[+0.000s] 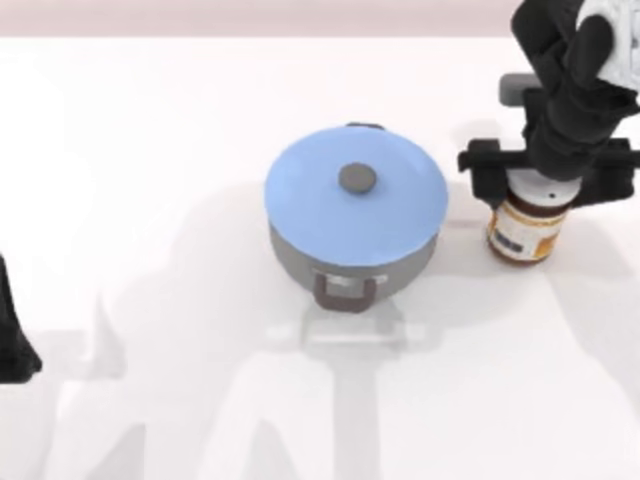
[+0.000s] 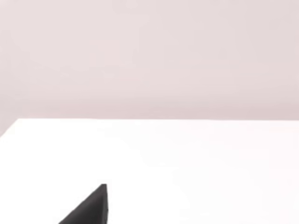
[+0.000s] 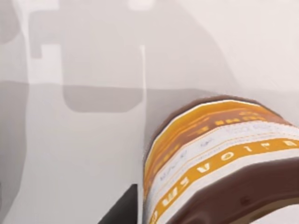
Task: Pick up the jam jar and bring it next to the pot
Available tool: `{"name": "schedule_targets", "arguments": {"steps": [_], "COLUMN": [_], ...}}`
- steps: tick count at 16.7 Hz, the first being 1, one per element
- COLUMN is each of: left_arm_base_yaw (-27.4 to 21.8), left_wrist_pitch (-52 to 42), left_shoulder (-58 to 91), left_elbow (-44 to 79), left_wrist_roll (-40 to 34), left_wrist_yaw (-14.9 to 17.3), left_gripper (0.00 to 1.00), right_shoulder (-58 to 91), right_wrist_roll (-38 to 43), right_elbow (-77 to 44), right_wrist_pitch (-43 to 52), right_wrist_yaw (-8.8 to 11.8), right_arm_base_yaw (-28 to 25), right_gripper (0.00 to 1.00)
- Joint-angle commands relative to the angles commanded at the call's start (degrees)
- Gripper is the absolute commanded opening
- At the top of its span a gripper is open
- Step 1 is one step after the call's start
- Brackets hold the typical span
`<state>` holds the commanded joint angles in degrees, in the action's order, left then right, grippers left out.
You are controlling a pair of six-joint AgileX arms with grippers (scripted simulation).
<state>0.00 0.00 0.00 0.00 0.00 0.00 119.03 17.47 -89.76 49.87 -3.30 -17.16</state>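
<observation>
The pot sits lidded mid-bench, its contents hidden, and the jam jar stands just right of it, the right gripper fingers pinching its top, while the left gripper is parked at the left edge, fingers unclear.

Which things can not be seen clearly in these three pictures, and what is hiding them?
- Small dark-brown glass jam jar: top view, the right gripper covers its lid; right wrist view, the picture's edge crops it.
- Large round grey metal pot: top view, its light-blue lid hides the inside.
- Left gripper: top view, the left edge crops it; fingers unseen.
</observation>
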Motion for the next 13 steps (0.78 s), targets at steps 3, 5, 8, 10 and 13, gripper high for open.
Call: {"name": "schedule_targets", "arguments": {"steps": [3,5,8,10,13], "left_arm_base_yaw": [0.0,0.0,0.0,0.0,0.0], "left_wrist_pitch": [0.0,0.0,0.0,0.0,0.0], "left_shoulder": [0.0,0.0,0.0,0.0,0.0], "left_elbow": [0.0,0.0,0.0,0.0,0.0], "left_wrist_roll": [0.0,0.0,0.0,0.0,0.0], "left_wrist_yaw": [0.0,0.0,0.0,0.0,0.0], "left_gripper": [1.00,1.00,1.00,1.00,1.00], "right_shoulder": [0.0,0.0,0.0,0.0,0.0], "right_wrist_roll": [0.0,0.0,0.0,0.0,0.0], "right_elbow": [0.0,0.0,0.0,0.0,0.0], "right_wrist_pitch": [0.0,0.0,0.0,0.0,0.0], "right_wrist_yaw": [0.0,0.0,0.0,0.0,0.0], "right_arm_base_yaw": [0.0,0.0,0.0,0.0,0.0], "right_gripper": [0.68,0.83,1.00,1.00,1.00]}}
